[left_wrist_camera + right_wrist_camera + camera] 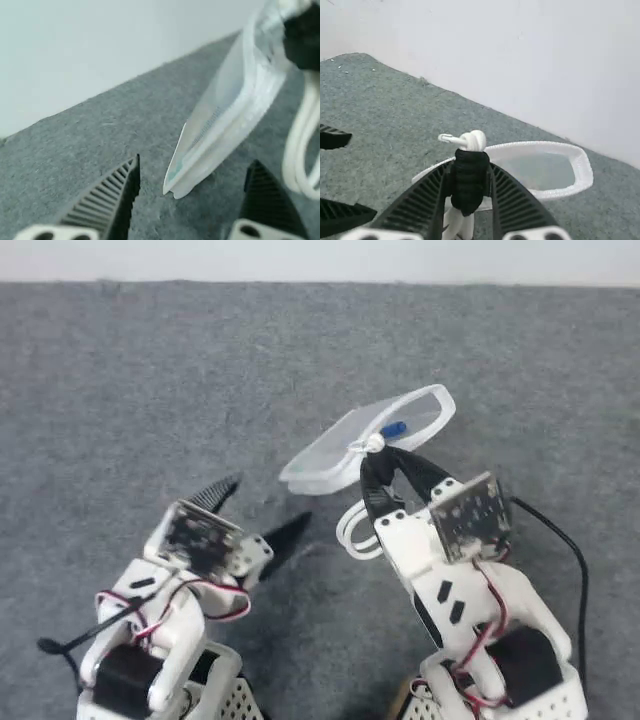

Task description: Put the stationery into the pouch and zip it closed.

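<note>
Jaws of the right gripper (470, 176) were shut tight on a black tab (469, 165) capped by a white knot (476, 140), one ribbed finger pressed against each side of it. In the high view this gripper (383, 458) sat at the near long edge of the pouch (345, 445), with the knot right at the rim.

The pouch was translucent and hung slantwise above the grey felt (150, 370). Its low corner pointed toward the left arm, and its mouth gaped at the far right end, where the white rim (580, 170) formed an oval. A small blue item (393, 429) showed through the wall just beyond the knot; what it was could not be told.

The left gripper (270, 502) was spread wide and held nothing. Seen from the left wrist, the pouch's near corner (175, 187) pointed into the gap ahead of the fingertips (127, 182) and touched neither.

A looped white cord (352, 530) hung above the felt between the two arms, just beside the right one. A black cable (560, 540) curved along that arm's outer side.

Beyond the pouch, and out to the left of it, a broad stretch of felt ran to the table's far edge, where it met a pale wall (300, 260).
</note>
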Robot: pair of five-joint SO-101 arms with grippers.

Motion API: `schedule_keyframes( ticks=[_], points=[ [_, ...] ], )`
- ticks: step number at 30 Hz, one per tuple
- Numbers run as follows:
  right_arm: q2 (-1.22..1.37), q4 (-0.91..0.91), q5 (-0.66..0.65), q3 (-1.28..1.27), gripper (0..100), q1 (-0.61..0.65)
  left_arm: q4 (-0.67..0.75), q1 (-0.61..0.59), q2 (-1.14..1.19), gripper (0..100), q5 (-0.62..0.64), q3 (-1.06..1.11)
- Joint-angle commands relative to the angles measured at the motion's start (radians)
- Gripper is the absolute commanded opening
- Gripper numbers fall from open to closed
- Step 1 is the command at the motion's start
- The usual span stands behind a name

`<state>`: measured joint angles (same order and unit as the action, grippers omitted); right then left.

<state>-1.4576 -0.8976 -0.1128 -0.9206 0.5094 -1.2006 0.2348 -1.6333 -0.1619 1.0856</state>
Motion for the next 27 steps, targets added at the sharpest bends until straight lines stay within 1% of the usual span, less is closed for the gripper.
schedule_keyframes(
  ticks=[1,4,6,9,12,18,23,27],
  points=[
    [-0.068,-0.03,-0.035,0.025,0.6,0.012,0.018,0.083,0.0,32,-0.08,-0.025],
    [-0.073,-0.058,-0.037,0.025,0.6,0.015,0.094,0.129,0.0,31,-0.084,0.027],
    [-0.077,-0.081,-0.037,0.023,0.6,0.041,0.144,0.143,0.0,31,-0.083,0.062],
    [-0.079,-0.12,-0.038,0.023,0.6,0.097,0.224,0.144,0.0,31,-0.086,0.12],
    [-0.076,-0.14,-0.038,0.023,0.6,0.125,0.285,0.144,0.0,31,-0.086,0.168],
    [-0.071,-0.142,-0.038,0.023,0.6,0.13,0.316,0.153,-0.005,31,-0.08,0.188],
    [-0.07,-0.142,-0.038,0.014,0.6,0.13,0.322,0.235,-0.006,27,-0.086,0.211],
    [-0.07,-0.137,-0.038,-0.014,0.6,0.13,0.388,0.244,-0.006,27,-0.083,0.255]
  ],
)
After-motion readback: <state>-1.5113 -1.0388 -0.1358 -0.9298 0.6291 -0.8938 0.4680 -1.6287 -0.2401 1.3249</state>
